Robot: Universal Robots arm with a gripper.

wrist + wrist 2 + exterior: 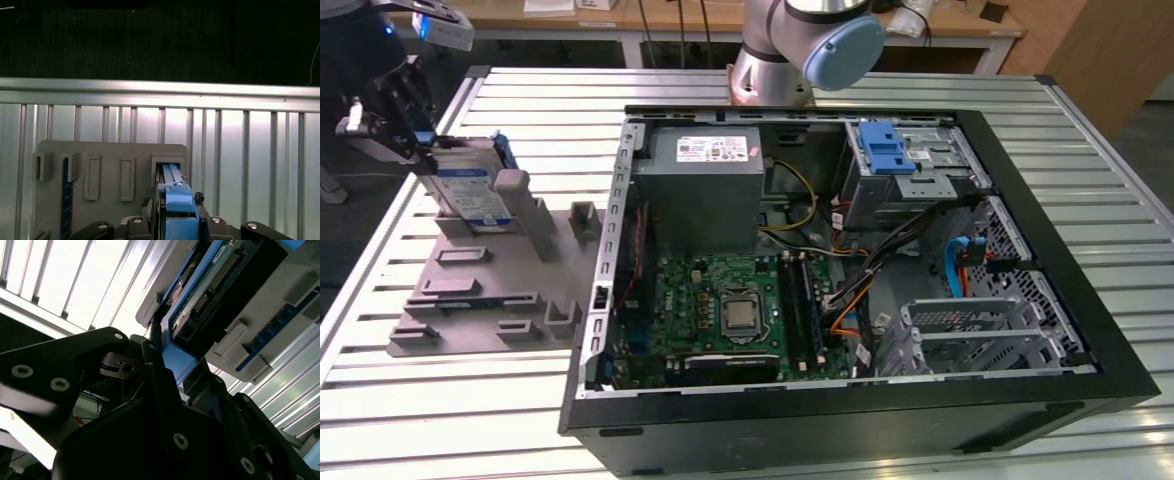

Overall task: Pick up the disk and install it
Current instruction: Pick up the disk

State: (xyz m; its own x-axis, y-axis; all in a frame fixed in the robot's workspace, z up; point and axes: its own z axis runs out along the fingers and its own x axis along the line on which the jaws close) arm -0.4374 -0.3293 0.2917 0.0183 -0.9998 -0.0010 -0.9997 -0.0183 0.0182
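Little of the job is done: the disk stands in the grey holder near the table's edge on the exterior view's left, outside the open computer case. The gripper sits over its blue-bracketed end; its fingers grip it.

The computer case lies open upward, but inside it cables crowd the room beside the drive cage; just outside its wall, grey fixture posts rise from the desk.
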